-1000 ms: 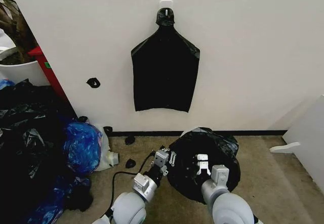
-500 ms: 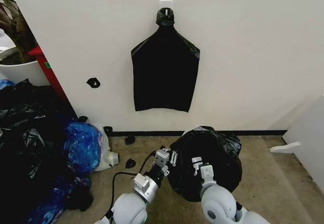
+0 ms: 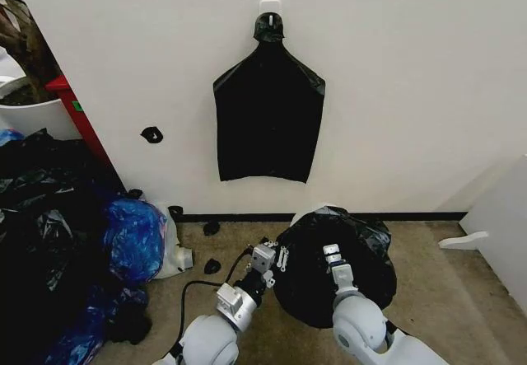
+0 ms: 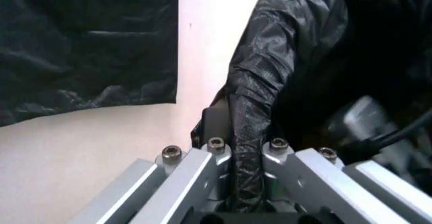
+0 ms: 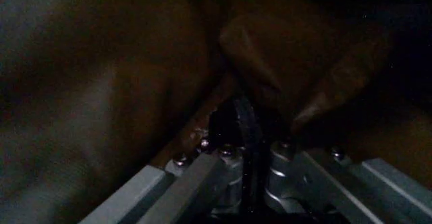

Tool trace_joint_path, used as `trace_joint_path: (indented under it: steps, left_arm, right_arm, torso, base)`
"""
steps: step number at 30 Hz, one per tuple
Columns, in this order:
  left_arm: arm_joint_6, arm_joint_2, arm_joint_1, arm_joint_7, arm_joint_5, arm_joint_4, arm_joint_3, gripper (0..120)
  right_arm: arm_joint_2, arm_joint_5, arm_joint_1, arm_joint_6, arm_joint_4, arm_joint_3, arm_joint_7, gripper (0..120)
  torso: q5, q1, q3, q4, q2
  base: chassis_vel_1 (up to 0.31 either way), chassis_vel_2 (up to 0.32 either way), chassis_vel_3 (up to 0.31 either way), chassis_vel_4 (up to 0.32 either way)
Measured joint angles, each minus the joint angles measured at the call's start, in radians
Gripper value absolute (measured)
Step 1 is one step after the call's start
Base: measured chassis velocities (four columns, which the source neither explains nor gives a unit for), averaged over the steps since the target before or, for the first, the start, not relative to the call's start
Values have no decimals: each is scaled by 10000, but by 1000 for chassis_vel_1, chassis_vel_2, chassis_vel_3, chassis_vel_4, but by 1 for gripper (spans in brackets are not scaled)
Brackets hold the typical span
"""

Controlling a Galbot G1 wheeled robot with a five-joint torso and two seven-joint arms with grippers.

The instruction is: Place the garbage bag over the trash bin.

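Note:
The crinkled black garbage bag [image 3: 362, 276] bulges over the trash bin, whose white rim [image 3: 305, 213] peeks out at the wall side. My left gripper [image 3: 270, 258] is at the bag's left edge. In the left wrist view it is shut on a twisted fold of the garbage bag [image 4: 247, 148]. My right gripper [image 3: 333, 255] is inside the open bag near its middle. The right wrist view is dark, with the fingers pinched on a thin strip of black plastic [image 5: 246, 133].
A flat black bag [image 3: 268, 118] hangs from a hook on the wall above. A heap of black and blue bags [image 3: 66, 241] fills the left floor, beside a white jug [image 3: 178, 258] and plant pot [image 3: 33, 116]. White furniture [image 3: 502, 225] stands right.
My right arm has swung, bringing its gripper a little lower and more upright inside the bag. The left arm has not moved.

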Motion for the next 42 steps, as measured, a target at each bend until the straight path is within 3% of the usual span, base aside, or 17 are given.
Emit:
trace_joint_path:
  steps: [4, 8, 12, 13, 16, 21, 26, 32, 35, 38, 40, 42]
  left_arm:
    - [0, 10, -54, -6, -43, 43, -21, 1]
    - [0, 6, -86, -6, -60, 86, -27, 1]
    - [0, 6, -94, -6, -66, 116, -49, 1]
    - [0, 7, -94, -6, -70, 126, -69, 1]
    - [0, 3, -92, -6, -81, 132, -89, 1]
    - [0, -36, -58, -6, -97, 100, -96, 1]
    - [16, -44, -21, -6, -128, 24, -89, 1]
    - [52, -34, 32, 0, -257, -56, -121, 1]
    - [107, -44, -19, -1, -481, -44, -233, 1]
    - [230, -53, -72, -39, -874, -19, -339, 1]
    - [247, -55, -71, -44, -921, -19, -355, 1]
    - [351, -70, -61, -67, -1125, -36, -458, 1]
  right_arm:
    - [-77, -30, -209, 523, 357, -36, -304, 0]
    - [-175, 341, -325, 404, 603, -144, -212, 0]
    - [-290, 1724, -376, -499, 1128, -290, 542, 0]
    - [-301, 2735, -361, -1200, 1539, -302, 1152, 0]
    - [-322, 3864, -264, -2242, 1884, -296, 2010, 0]
    - [-368, 3890, -142, -2903, 1424, -371, 2379, 0]
    - [-348, 2781, -29, -3047, 736, -397, 2139, 0]
    - [-313, 1370, 35, -2708, 315, -209, 1651, 0]
    - [-382, 666, -183, -1787, 670, -86, 1129, 1]
    - [-548, -117, -556, -32, 1027, -29, 135, 15]
    - [-566, -220, -595, 118, 1049, -28, 40, 17]
    - [-701, -883, -914, 824, 1296, -84, -502, 26]
  torso:
    - [1, 0, 0, 1, 0]
    - [2, 0, 0, 0, 0]
    - [2, 0, 0, 0, 0]
    - [2, 0, 0, 0, 0]
    - [1, 0, 0, 0, 0]
    - [2, 0, 0, 0, 0]
    - [3, 0, 0, 0, 0]
    - [2, 0, 0, 1, 0]
    - [2, 0, 0, 0, 0]
    - [2, 0, 0, 0, 0]
    - [1, 0, 0, 1, 0]
    - [2, 0, 0, 1, 0]
  base:
    - [0, 0, 0, 0]
    - [0, 0, 0, 0]
    - [0, 0, 0, 0]
    - [0, 0, 0, 0]
    - [0, 0, 0, 0]
    - [0, 0, 0, 0]
    - [0, 0, 0, 0]
    - [0, 0, 0, 0]
    - [0, 0, 0, 0]
    - [0, 0, 0, 0]
    - [0, 0, 0, 0]
    - [0, 0, 0, 0]
